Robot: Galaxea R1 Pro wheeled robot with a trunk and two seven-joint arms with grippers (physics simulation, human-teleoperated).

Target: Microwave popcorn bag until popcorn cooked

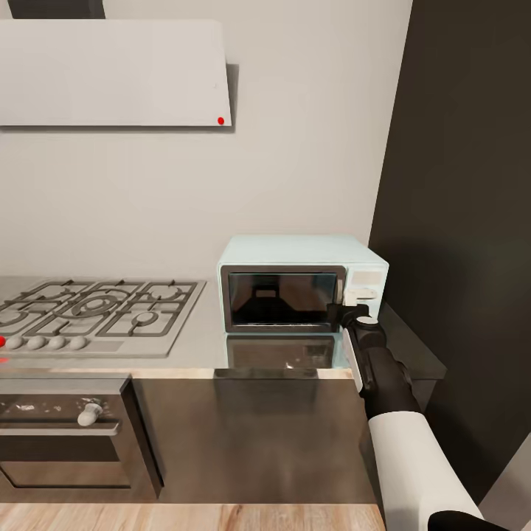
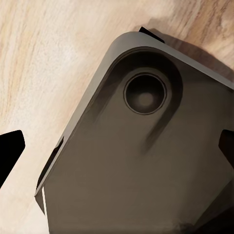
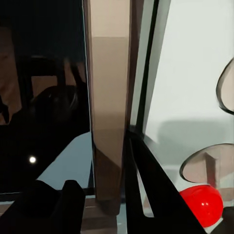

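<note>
On the table (image 1: 199, 346), against the back wall and hard by the dark panel at the right, the microwave (image 1: 295, 284) sat with its dark glass door (image 1: 282, 299) closed, mirrored in the grey steel surface in front of it. You had the right arm stretched out toward it, and your right gripper (image 1: 345, 310) was at the door's right edge, just beside the pale control panel with its white dials (image 1: 366, 279). From the right wrist camera you could see the door's upright handle (image 3: 109, 112) running close between the dark glass and the pale panel, with a round red light (image 3: 202, 204) near the dials; the dark fingers (image 3: 146, 185) lay against the handle, but whether they were spread or pinching it I cannot tell. Your left wrist camera looked down on a dark grey part of the robot's base (image 2: 146, 156) over the pale wooden floor (image 2: 44, 63); the left gripper's state I cannot tell either. Left of the microwave lay the gas hob (image 1: 96, 310), with an oven (image 1: 66, 435) below and a white hood (image 1: 110, 74) above. I could not make out the popcorn bag anywhere.
</note>
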